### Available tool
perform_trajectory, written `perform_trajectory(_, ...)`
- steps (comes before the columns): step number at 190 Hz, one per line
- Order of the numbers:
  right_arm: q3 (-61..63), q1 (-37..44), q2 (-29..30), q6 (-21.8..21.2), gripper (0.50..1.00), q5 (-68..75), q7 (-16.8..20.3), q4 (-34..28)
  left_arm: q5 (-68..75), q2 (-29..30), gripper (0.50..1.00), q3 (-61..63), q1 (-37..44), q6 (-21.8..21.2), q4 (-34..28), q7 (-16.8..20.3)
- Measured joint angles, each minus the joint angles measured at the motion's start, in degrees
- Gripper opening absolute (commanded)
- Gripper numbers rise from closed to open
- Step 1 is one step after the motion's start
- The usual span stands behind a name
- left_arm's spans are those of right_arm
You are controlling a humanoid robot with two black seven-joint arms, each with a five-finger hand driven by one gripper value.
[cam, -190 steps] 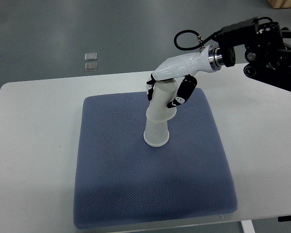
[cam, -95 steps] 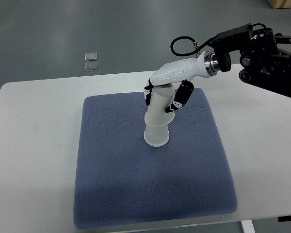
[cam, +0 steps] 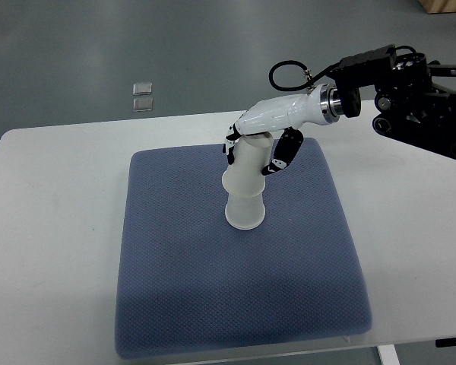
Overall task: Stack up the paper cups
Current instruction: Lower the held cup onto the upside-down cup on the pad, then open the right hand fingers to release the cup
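Observation:
Two white paper cups stand upside down on the blue mat [cam: 213, 289]. The lower cup [cam: 245, 213] rests on the mat near its middle. The upper cup [cam: 247, 166] sits tilted on top of it, partly slid over it. My right hand [cam: 257, 152] comes in from the right edge, white with black fingertips, and its fingers are curled around the upper cup near its top. The left arm does not show.
The mat lies on a white table [cam: 53, 228]. The black arm body [cam: 418, 99] hangs over the table's back right corner. Two small clear squares [cam: 143, 96] lie on the grey floor beyond the table.
My right hand has shifted slightly left and down with the upper cup, which now sits lower over the bottom cup and leans slightly more.

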State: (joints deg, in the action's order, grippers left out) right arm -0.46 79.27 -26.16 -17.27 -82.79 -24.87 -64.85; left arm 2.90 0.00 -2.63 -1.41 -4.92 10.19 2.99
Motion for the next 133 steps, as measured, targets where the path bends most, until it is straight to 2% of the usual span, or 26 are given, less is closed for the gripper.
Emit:
perform_trajectory(13,0.04,0.0,0.0,0.03,0.897,0.13,0.0,0.0,0.0,0.0,1.0,0.0,0.0,0.0,0.0,0.0)
perform_trajectory(133,0.85,0.7,-0.7,-0.21,0.903,0.51,-0.09,-0.07,0.0,0.0,1.0,0.0,0.0,0.0,0.0,0.0)
